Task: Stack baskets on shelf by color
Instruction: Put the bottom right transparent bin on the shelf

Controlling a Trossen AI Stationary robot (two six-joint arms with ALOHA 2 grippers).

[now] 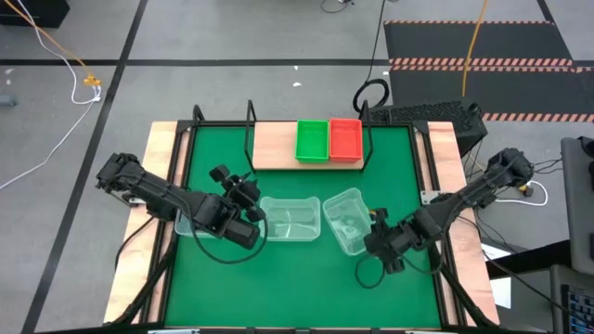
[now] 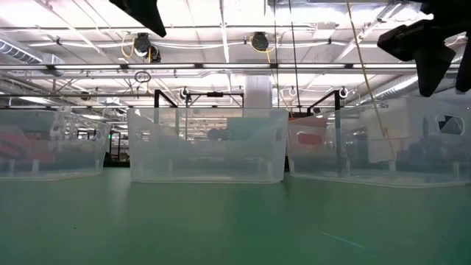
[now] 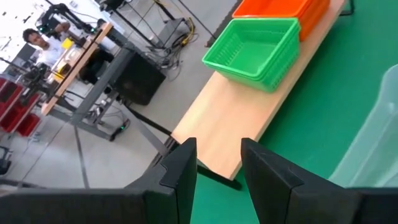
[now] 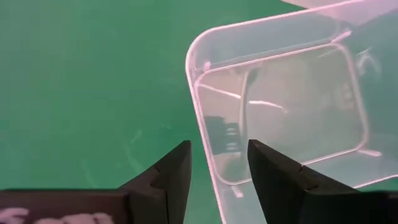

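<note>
The shelf stands at the table's far edge. On its plank a green pile of baskets sits next to a red pile. Three clear baskets stand upright on the mat: one partly under the left arm, one in the middle, one on the right. My left gripper is open, raised, and points at the shelf's bare left part. My right gripper is open and hovers above the right clear basket's near corner.
The shelf's black rod frame rises at both ends of the plank. The low view shows the three clear baskets in a row, with both grippers above their rims. Bare green mat lies toward the near edge. A person sits far off in the room.
</note>
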